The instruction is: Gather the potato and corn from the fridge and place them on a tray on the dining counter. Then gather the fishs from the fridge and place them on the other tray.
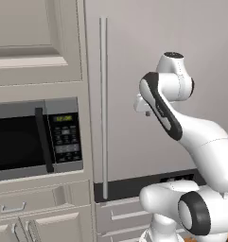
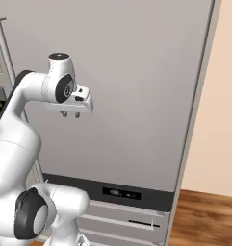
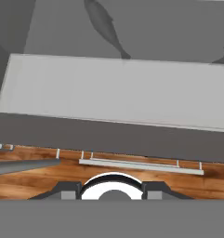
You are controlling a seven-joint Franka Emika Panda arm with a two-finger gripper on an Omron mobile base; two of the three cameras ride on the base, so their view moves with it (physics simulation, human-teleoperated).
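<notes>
The fridge [image 1: 148, 56] is a tall pale grey door, closed, with a long silver bar handle [image 1: 103, 108] on its left edge. In the right base view the fridge [image 2: 136, 72] spans most of the frame. My gripper [image 2: 71, 115] hangs just in front of the door at mid height, pointing down, with its fingertips apart and nothing between them; the gripper [image 1: 147, 114] sits right of the handle. In the hand view the gripper [image 3: 111, 188] looks down along the door front. A grey fish-shaped form [image 3: 104, 25] lies at the top of that view. Potato, corn, trays and dining counter are out of view.
A black-fronted microwave [image 1: 35, 137] sits in cream cabinets left of the fridge. Below the door are a dark band and grey drawers [image 2: 127, 221]. Wooden floor [image 2: 209, 216] and a beige wall [image 2: 223, 96] lie to the right.
</notes>
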